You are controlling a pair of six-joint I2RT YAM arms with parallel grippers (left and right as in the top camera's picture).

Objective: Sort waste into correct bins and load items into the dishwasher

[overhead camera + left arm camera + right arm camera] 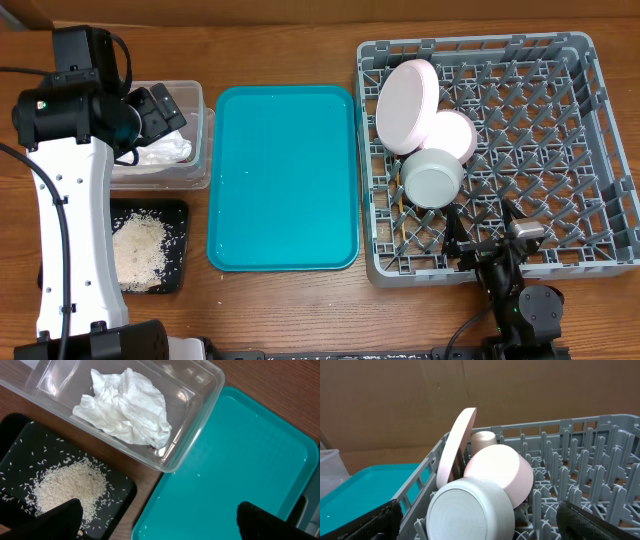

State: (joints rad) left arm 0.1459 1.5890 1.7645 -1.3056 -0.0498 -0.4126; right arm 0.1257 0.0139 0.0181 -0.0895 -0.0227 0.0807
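Finishing sort-and-load | napkin (125, 407) lay in clear tub (202, 420), rice (67, 485) in black tray (120, 491), plate (407, 105) stood in dish rack (480, 46) | left claw (159, 519) and right claw (480, 520) gaped empty | next: likely only withdrawal.

our left arm (70, 220) reaching far forward, left gripper (160, 108) fingers (62, 517) spread wide, empty, right arm (522, 300) tucked close, right gripper (480, 240) likewise agape

One each of rack (480, 42), plate (408, 105), cup (484, 440), napkin (125, 407), tub (197, 435), teal tray (283, 180), black tray (180, 212); two bowls (432, 177).
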